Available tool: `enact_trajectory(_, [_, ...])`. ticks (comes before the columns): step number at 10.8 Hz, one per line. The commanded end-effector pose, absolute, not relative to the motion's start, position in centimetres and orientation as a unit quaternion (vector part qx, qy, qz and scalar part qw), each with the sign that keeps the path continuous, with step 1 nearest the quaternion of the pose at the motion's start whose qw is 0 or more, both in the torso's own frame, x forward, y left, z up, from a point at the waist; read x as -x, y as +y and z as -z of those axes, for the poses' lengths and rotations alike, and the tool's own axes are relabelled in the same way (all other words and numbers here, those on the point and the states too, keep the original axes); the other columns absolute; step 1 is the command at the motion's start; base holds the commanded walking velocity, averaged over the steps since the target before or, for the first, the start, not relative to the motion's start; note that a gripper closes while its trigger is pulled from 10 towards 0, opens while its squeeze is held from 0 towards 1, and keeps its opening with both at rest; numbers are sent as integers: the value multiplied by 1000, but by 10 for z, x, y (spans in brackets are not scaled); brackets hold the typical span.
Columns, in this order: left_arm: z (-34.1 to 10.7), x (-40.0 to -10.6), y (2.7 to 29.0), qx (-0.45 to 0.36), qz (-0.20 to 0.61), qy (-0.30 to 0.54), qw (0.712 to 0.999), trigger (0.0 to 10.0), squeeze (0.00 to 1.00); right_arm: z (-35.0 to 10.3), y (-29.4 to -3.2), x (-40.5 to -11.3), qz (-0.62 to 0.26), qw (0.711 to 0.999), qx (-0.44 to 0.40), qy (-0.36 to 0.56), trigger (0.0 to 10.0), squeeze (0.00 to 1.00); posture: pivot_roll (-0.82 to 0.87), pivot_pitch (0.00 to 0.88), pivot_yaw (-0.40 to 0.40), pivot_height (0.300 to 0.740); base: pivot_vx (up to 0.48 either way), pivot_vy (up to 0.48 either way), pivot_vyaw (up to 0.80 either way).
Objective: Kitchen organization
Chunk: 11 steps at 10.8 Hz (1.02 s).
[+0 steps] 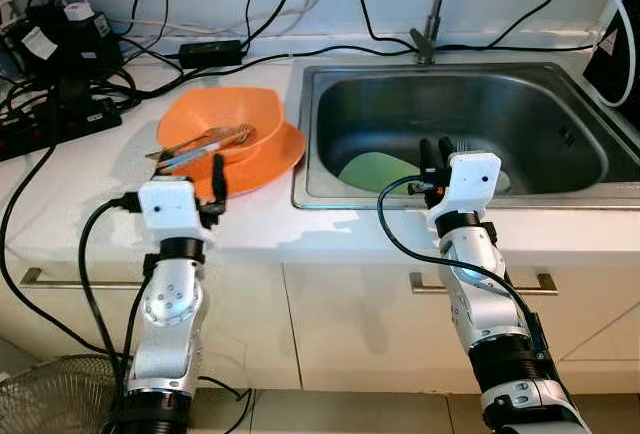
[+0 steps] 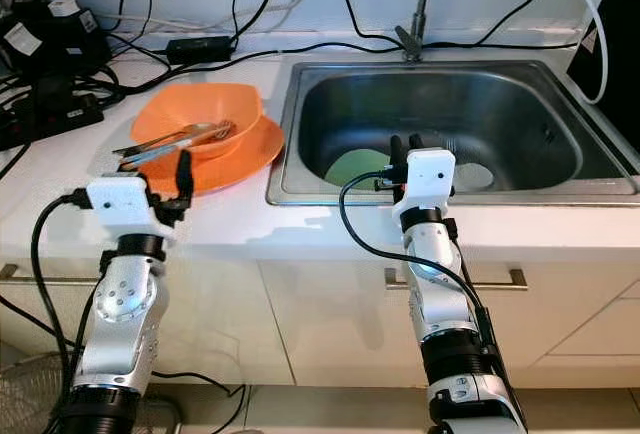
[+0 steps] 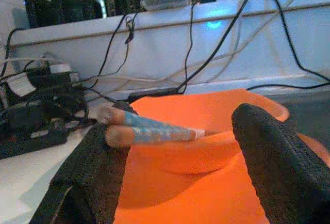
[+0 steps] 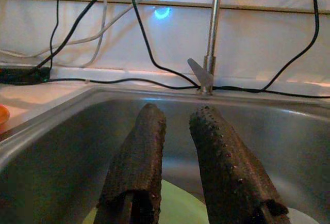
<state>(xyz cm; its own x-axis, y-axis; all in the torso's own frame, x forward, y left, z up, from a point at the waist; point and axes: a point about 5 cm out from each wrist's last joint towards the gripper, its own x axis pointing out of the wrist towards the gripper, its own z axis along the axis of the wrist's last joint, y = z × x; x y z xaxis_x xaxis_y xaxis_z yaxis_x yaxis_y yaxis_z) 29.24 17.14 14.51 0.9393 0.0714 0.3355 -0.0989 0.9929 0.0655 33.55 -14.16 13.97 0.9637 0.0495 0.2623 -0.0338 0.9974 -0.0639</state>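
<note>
Your right hand (image 1: 435,146) hangs over the sink's (image 1: 330,84) front rim, fingers slightly parted, empty, above the green plate (image 1: 375,170) inside. Left hand (image 3: 175,177), spread, faces the orange bowl (image 1: 225,119) beside the sink. Next, move the left hand in on the utensils.

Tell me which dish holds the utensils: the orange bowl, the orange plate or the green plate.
The orange bowl on the counter: the utensils lie across its rim. It sits on the orange plate, while the green plate lies apart in the sink.
</note>
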Motion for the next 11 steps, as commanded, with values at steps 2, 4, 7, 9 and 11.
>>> enact_trajectory(2, [-153, -294, 166, -47, -31, -180, 982, 10000, 0, -143, -138, -338, -27, 990, 28, -138, 10000, 0, 124, 0, 48, 740, 0, 0, 0])
enact_trajectory(4, [-154, -295, 163, -50, -26, -180, 982, 471, 0, -143, -138, -338, -27, 990, 27, -138, 10000, 0, 122, 0, 49, 740, 0, 0, 0])
enact_trajectory(7, [-155, -298, 162, -50, -26, -180, 982, 0, 0, -142, -138, -338, -25, 990, 27, -137, 10000, 0, 120, 0, 48, 740, 0, 0, 0])
enact_trajectory(9, [-155, -300, 161, -49, -26, -180, 982, 0, 0, -141, -135, -338, -28, 990, 25, -136, 10000, 0, 121, 0, 48, 740, 0, 0, 0])
enact_trajectory(11, [-156, -302, 160, -47, -24, -180, 982, 0, 0, -142, -136, -339, -29, 990, 25, -136, 10000, 0, 119, 0, 49, 740, 0, 0, 0])
